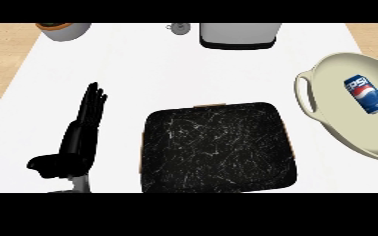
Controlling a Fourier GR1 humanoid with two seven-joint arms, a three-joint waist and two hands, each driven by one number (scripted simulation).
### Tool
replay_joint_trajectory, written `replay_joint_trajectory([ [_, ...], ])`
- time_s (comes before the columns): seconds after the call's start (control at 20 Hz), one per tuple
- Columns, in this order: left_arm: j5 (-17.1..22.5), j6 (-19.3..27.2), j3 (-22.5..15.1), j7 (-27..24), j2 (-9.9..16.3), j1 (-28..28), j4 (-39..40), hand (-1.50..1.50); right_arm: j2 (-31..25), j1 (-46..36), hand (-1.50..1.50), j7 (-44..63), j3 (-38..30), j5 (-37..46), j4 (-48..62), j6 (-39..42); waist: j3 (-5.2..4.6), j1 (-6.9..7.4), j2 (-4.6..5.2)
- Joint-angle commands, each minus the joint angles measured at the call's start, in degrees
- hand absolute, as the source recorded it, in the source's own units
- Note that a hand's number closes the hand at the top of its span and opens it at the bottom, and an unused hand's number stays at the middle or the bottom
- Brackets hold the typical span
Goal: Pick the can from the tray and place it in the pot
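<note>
Tray: closest to me, a black square with pale scratch-like veining, lying flat on the white counter at the lower middle of my head view. I see a thin tan rim along its top edge and right side. Nothing sits on it.

Left hand: black, left of the tray and apart from it, fingers straight, pressed side by side and pointing away from me, thumb sticking out to the lower left. It holds nothing. I see a short piece of grey forearm below it at the lower edge.

Right hand: I cannot see it anywhere in my view.

Can: blue with a white and red logo, lying on its side inside the pot, toward the right edge of my view. Its right end is cut off by the frame.

Pot: cream coloured and round, at the right of the counter, partly out of frame, with a loop handle on its left side facing the tray.

Far edge: a white appliance with a dark base at top middle, a small grey knob-like thing just left of it, and a grey bowl with an orange rim at top left.

Counter surroundings: light wood shows at both top corners.
</note>
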Motion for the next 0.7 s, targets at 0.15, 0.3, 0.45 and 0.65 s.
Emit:
replay_joint_trajectory([
  [0.15, 0.1, 0.2, 0.1, 0.5, -0.4, -0.4, -0.2, 0.00, -9.6, 4.8, -1.50, -10.1, -5.1, -7.0, 8.0, 7.6, 0.08, 0.21, 0.17],
  [0.3, -2.1, 2.6, -1.9, 1.4, -2.2, -1.2, -0.4, 0.00, -7.9, 7.0, -1.50, -13.8, -4.1, -8.9, 9.3, 7.0, -0.01, -0.07, -0.02],
  [0.45, -0.4, 0.9, 0.5, -1.2, -1.2, -2.2, 3.0, 0.00, -11.3, 7.9, -1.50, -13.0, -3.4, -10.3, 10.5, 9.2, -0.03, -0.18, -0.02],
  [0.65, -1.0, 2.8, -3.0, 1.7, -2.2, -1.1, -0.3, 0.00, -13.9, 8.3, -1.50, -16.4, -4.5, -11.1, 15.8, 8.1, 0.14, 0.51, 0.22],
])
